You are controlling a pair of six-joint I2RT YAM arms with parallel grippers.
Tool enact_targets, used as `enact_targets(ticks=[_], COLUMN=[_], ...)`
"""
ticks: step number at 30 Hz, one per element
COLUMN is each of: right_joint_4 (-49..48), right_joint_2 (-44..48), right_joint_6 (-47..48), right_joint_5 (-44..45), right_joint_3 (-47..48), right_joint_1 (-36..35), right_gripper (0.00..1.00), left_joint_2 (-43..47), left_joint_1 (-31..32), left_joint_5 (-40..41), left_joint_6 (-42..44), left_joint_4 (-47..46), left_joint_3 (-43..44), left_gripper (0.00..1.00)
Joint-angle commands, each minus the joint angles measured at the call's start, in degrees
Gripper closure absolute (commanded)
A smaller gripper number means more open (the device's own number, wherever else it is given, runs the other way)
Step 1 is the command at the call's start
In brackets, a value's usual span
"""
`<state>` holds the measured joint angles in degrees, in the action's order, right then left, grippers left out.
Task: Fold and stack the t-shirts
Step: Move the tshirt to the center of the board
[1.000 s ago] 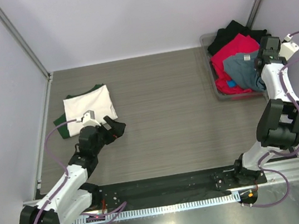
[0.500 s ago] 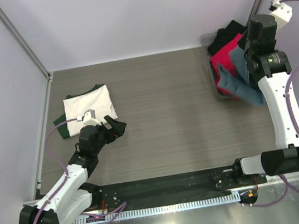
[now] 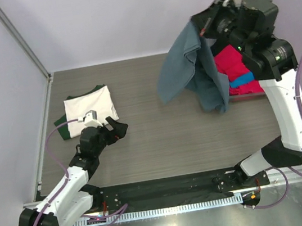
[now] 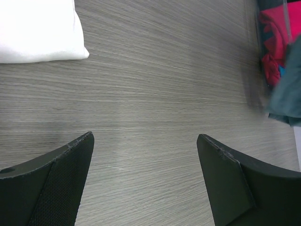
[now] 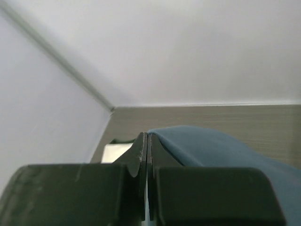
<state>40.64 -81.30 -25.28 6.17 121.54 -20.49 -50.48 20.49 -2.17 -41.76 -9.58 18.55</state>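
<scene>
So the cream-white t-shirt (image 3: 90,106) sits folded on the dark green one (image 3: 62,129), the stack so far, just beyond the left gripper (image 3: 118,130), which hangs wide open holding nothing. The right gripper (image 3: 205,27) is clamped tight on the slate blue-grey t-shirt (image 3: 181,68), maybe by a hem, so it dangles below, clear of the red t-shirt (image 3: 234,63).

no legible text, labels or numbers anywhere

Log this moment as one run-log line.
right gripper: shut on blue-grey t-shirt, hanging above table | left gripper: open, empty, low over table | stack: cream-white t-shirt on dark green t-shirt
</scene>
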Motion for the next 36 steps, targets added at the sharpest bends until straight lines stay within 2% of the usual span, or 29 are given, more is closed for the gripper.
enact_targets(ticks=[1, 3, 4, 7, 11, 14, 16, 19, 21, 22, 24, 25, 28, 29, 30, 31, 32, 33, 36], right_joint_4=[-0.57, 1.10, 1.19, 0.84, -2.75, -3.82, -4.08, -3.99, -3.99, -4.25, -4.17, -4.17, -5.30, -6.27, -7.84, -10.91, -12.50, -13.65, -15.77], right_joint_2=[-3.85, -5.09, -6.06, -6.94, -6.69, -5.72, -5.28, -5.10, -4.92, -5.01, -5.54, -6.06, -4.75, -2.40, -0.98, 0.34, 3.39, 4.64, 8.08], right_joint_6=[2.94, 4.70, 6.02, 6.56, 6.20, 8.48, 9.98, 10.69, 6.33, 5.16, 2.27, 1.29, -3.10, -3.29, -2.85, -1.72, -1.18, -1.18, 0.31], right_joint_5=[-12.94, -11.72, -10.32, -8.29, -7.59, 0.83, 9.53, 16.84, 15.63, 12.49, 13.59, 17.34, 26.32, 32.00, 34.23, 35.82, 35.92, 35.14, 26.28], right_joint_3=[9.12, 12.13, 13.89, 14.87, 13.12, 11.80, 10.92, 6.73, 2.50, -2.39, -7.17, -12.06, -22.25, -24.92, -30.16, -32.57, -34.77, -36.70, -41.37], right_joint_1=[-10.39, -16.92, -22.87, -29.41, -31.19, -31.10, -30.58, -24.62, -18.13, -12.00, -6.87, -2.93, 2.10, 3.86, 4.05, 4.06, 4.06, 4.06, 3.97], right_gripper=[0.99, 0.99, 0.99, 0.99, 0.99, 0.99, 0.99, 0.99, 0.99, 0.99, 0.99, 0.99, 0.99, 0.98, 0.91, 0.70, 0.24, 0.12, 0.08], left_joint_2=[1.61, 2.31, 2.58, 3.37, 4.60, 6.96, 8.46, 10.92, 11.45, 11.46, 10.41, 9.88, 6.89, 6.28, 4.96, 4.43, 3.90, 3.37, 0.21], left_joint_1=[0.34, 0.34, 0.43, 0.43, 0.43, 0.51, 0.51, 0.51, 0.43, 0.60, 0.51, 0.51, 0.60, 0.52, 0.51, 0.60, 0.69, 0.69, 0.69], left_joint_5=[0.15, 0.33, 0.33, 0.59, 0.59, 1.03, 1.56, 1.65, 3.75, 3.93, 4.37, 4.46, 4.20, 3.94, 3.76, 3.84, 4.19, 4.54, 6.04], left_joint_6=[0.89, 1.06, 1.15, 1.24, 1.50, 1.50, 1.50, 1.59, 1.50, 1.50, 1.50, 1.42, 1.59, 1.68, 1.68, 1.68, 1.68, 1.68, 1.77], left_joint_4=[-1.84, -1.75, -1.67, -1.75, -1.75, -1.93, -1.76, -1.49, -1.23, -1.05, -0.70, -0.52, 0.18, 0.27, 0.35, 0.53, 0.62, 1.05, 2.89], left_joint_3=[1.76, 1.50, 1.32, 1.14, 0.79, -0.09, -0.61, -1.41, -1.58, -1.50, -1.06, -0.88, 0.61, 0.88, 1.05, 1.49, 1.67, 1.84, 3.51], left_gripper=[0.09, 0.09, 0.09, 0.09, 0.10, 0.11, 0.10, 0.10, 0.10, 0.10, 0.10, 0.10, 0.10, 0.10, 0.10, 0.10, 0.10, 0.10, 0.09])
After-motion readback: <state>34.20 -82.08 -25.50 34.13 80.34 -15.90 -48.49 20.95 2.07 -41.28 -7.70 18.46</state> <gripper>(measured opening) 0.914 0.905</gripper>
